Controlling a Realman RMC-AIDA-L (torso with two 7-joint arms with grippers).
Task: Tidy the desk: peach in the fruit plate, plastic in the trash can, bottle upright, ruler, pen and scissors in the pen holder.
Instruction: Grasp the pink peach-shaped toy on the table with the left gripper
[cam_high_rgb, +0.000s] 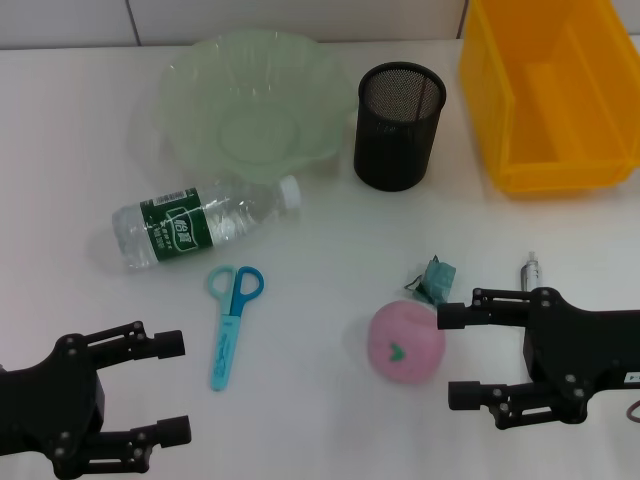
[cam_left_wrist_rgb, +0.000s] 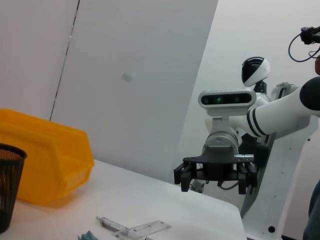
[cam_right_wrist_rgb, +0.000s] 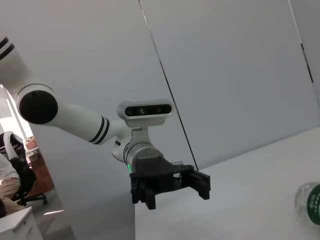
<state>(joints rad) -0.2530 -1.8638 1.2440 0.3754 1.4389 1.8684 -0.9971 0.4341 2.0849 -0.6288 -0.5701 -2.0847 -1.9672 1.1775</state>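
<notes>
A pink peach (cam_high_rgb: 405, 343) lies on the white desk just off my open right gripper (cam_high_rgb: 450, 356). A crumpled teal plastic wrapper (cam_high_rgb: 433, 281) lies just behind the peach. A pen (cam_high_rgb: 528, 270) is partly hidden behind the right gripper, and it shows with a clear ruler (cam_left_wrist_rgb: 147, 229) in the left wrist view. A clear bottle (cam_high_rgb: 200, 222) with a green label lies on its side. Blue scissors (cam_high_rgb: 232, 320) lie in front of it. My left gripper (cam_high_rgb: 177, 387) is open and empty, near left. The green plate (cam_high_rgb: 190, 100) and black mesh pen holder (cam_high_rgb: 398, 125) stand at the back.
A yellow bin (cam_high_rgb: 550, 95) stands at the back right beside the pen holder. The left wrist view shows the right gripper (cam_left_wrist_rgb: 215, 175) near the desk's edge. The right wrist view shows the left gripper (cam_right_wrist_rgb: 170, 182) and the bottle's end (cam_right_wrist_rgb: 312, 202).
</notes>
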